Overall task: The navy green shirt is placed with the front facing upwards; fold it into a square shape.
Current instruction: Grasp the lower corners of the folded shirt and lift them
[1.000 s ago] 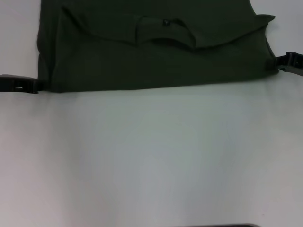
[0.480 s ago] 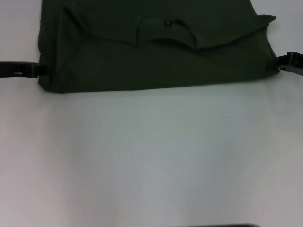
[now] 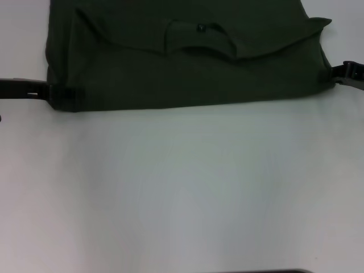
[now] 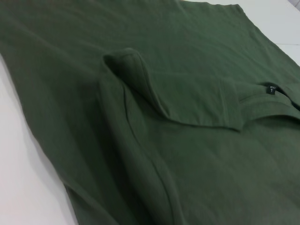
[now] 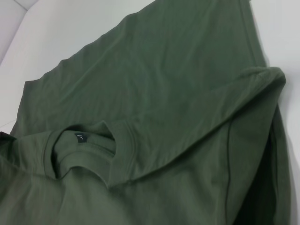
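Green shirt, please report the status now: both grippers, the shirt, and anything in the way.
Left gripper at the shirt's left edge, right gripper at its right edge. Green shirt lying partly folded on the white table, collar showing. Nothing in the way.

Head view: taken from above the robot's front, facing forward and down; bare white table (image 3: 187,187) fills most of it, with the folded shirt (image 3: 187,62) far off toward 12 o'clock and an arm tip entering at 9 and at 3 o'clock. Left wrist view: very near and low, skimming across the shirt (image 4: 154,117) from its left edge. Right wrist view: equally near, looking across the shirt (image 5: 154,103) from its right edge. All three share the collar and its small dark neck label (image 3: 199,27) (image 4: 271,89) (image 5: 81,138).
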